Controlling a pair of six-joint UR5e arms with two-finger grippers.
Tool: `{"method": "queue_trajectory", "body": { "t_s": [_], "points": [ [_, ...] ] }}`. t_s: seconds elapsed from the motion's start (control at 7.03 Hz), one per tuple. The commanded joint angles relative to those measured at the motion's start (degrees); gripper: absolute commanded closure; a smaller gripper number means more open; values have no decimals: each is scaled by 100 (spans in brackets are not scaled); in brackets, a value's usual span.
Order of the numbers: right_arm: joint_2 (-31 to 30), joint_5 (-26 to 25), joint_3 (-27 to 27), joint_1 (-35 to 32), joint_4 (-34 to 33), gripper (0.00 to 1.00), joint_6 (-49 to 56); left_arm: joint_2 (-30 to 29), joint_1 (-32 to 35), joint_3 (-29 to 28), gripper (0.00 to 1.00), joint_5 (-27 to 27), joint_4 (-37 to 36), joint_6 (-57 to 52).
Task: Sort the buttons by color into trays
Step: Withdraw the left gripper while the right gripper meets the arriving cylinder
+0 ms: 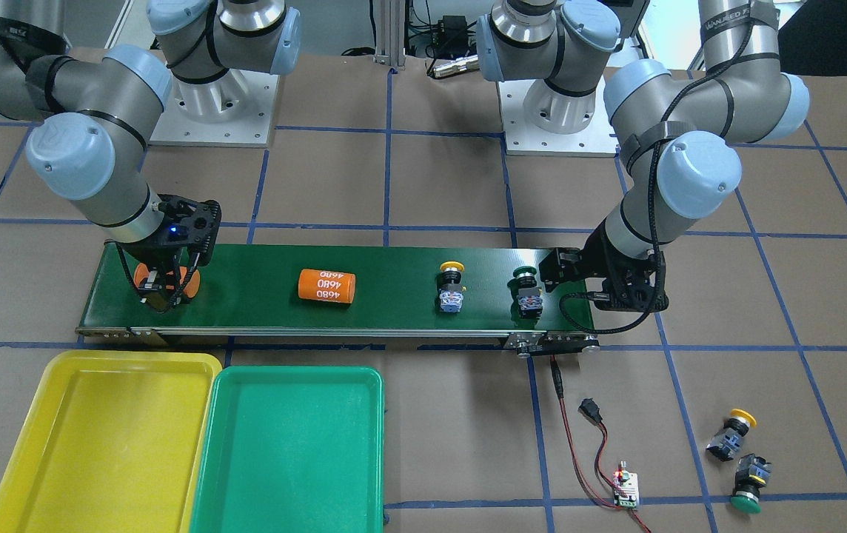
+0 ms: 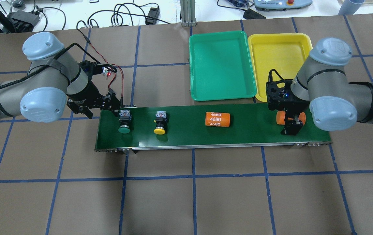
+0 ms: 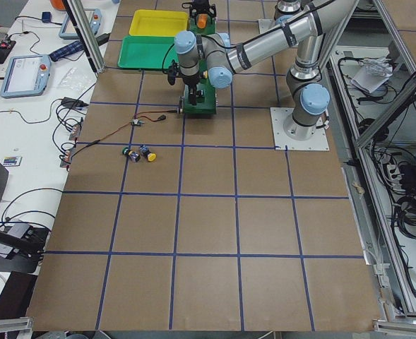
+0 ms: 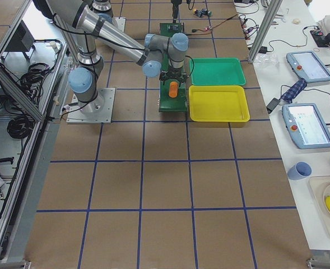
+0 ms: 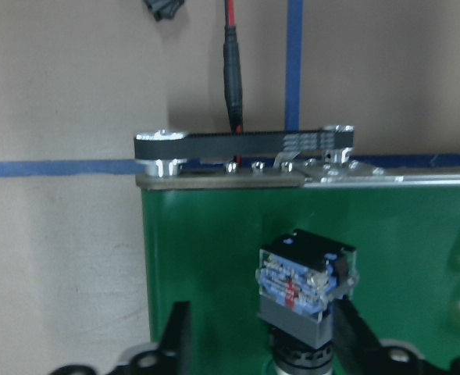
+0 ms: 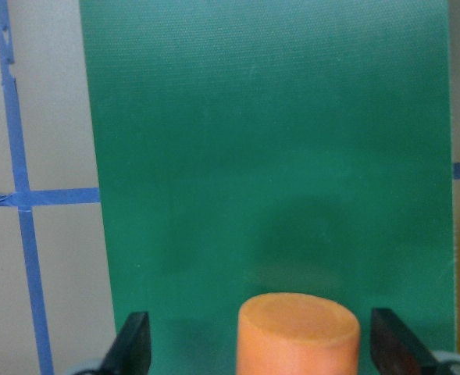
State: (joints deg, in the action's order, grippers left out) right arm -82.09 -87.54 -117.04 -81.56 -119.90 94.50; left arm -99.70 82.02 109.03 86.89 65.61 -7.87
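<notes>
**A:** How far along was the sorting?

**B:** Nowhere, by my reading. The shallow bright yellow plastic tray (image 1: 98, 444) and the shallow green plastic tray (image 1: 290, 451) beside it, at the lower left of the front-facing view, both held nothing. All four buttons lay outside them.

**A:** Where were they?

**B:** Two stood on the long dark green conveyor belt (image 1: 394, 270), right of centre in that view. They were a yellow-capped push-button (image 1: 452, 287) on a black body with a grey-blue block, and a green-capped push-button (image 1: 527, 290) of the same build. A second yellow-capped button (image 1: 731, 433) and a second green-capped button (image 1: 749, 485) lay on the brown table paper at the lower right, well apart from the belt.

**A:** And the pincers?

**B:** The left gripper (image 5: 262, 336) was spread wide, its jaws at the belt's end, just past the green-capped push-button on the belt. Whether a finger touched it, I couldn't tell. The right gripper (image 6: 265, 348) was also spread wide. It straddled a plain orange cylinder (image 6: 300, 332) without touching it, at the belt's end near the trays.

**A:** Anything in the way?

**B:** A second orange cylinder, printed 4680 (image 1: 327, 286), lay on the belt between the buttons and the trays. A small circuit board (image 1: 625, 488) with red wires sat near the loose pair. I judged that all four placements remained.
</notes>
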Motion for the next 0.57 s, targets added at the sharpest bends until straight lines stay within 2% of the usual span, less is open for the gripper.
{"method": "queue_trajectory", "body": {
  "t_s": [0.0,0.14,0.43],
  "points": [
    [0,0,6,0,-16,0,-2,83,-107,-756,0,510,406,-39],
    [0,0,6,0,-7,0,7,-91,-395,-1196,0,652,444,-518],
    [0,0,6,9,-42,0,-63,-582,-1263,-1498,0,609,261,-1633]
  ]
}}
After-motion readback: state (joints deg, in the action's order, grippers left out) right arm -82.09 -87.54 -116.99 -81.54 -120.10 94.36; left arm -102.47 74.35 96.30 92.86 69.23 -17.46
